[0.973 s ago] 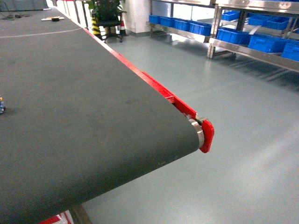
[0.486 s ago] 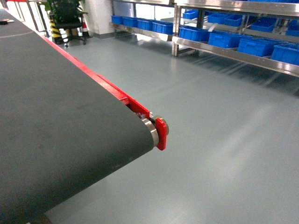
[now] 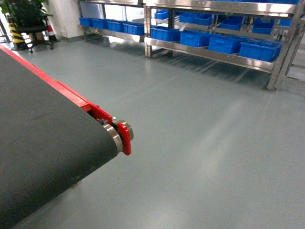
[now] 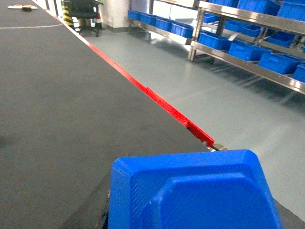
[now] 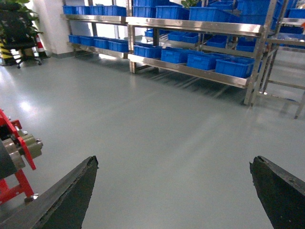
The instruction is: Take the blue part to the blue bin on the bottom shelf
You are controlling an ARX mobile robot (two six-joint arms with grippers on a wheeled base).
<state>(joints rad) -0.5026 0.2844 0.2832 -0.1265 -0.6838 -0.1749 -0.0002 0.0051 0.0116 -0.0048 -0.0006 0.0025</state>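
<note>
The left gripper itself is hidden in its wrist view behind the moulded blue plastic part (image 4: 195, 191), which fills the bottom of that picture right against the camera; I judge the part is held there, though the fingers do not show, so I cannot tell their state for certain. Beneath and beyond it lies the dark grey conveyor belt (image 4: 57, 105) with its red side rail (image 4: 157, 100). The right gripper (image 5: 174, 191) stands wide open and holds nothing, its two black fingers (image 5: 71, 195) well apart over the grey-green floor (image 5: 157, 129).

Further out, across the bare floor, stands the stainless-steel rack (image 3: 209, 9) with a row of blue plastic bins (image 3: 259, 47) on its bottom shelf (image 3: 209, 53). So the pick looks done. What is left, as I judge it: cross the floor to the rack, then set the part into a blue bin on the low shelf
</note>
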